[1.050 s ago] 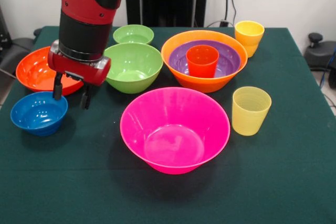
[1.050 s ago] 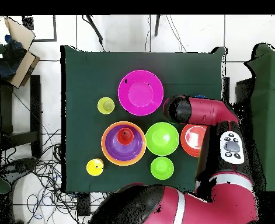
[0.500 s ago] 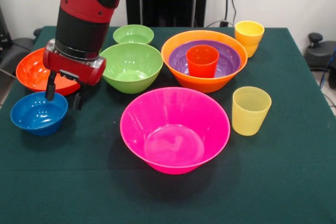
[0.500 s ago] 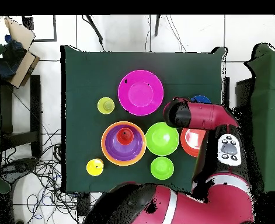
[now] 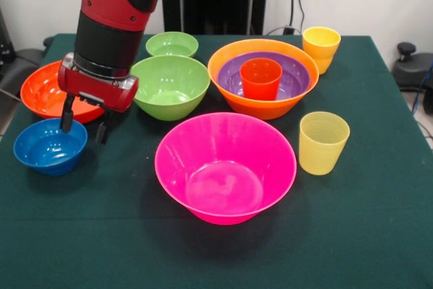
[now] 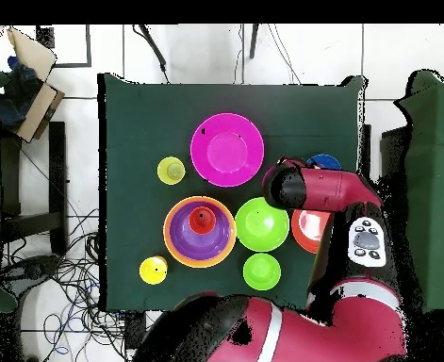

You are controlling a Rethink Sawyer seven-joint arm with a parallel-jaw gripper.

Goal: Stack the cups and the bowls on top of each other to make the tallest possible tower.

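end effector (image 5: 84, 123) fingers apart, empty, positioned above the rim of the small blue bowl (image 5: 49, 147); red-orange bowl (image 5: 47, 91) just behind it.

Bare cloth lies along the table (image 5: 379, 235) edge below the pink bowl (image 5: 225, 167) — open passage. The gripper (image 5: 85, 121) hangs hemmed in — blue bowl (image 5: 49, 145) beside, red-orange bowl (image 5: 47, 89) and green bowl (image 5: 172, 86) flanking.

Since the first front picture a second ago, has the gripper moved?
Yes. The gripper has shifted left, closer above the small blue bowl, judged against the medium green bowl.
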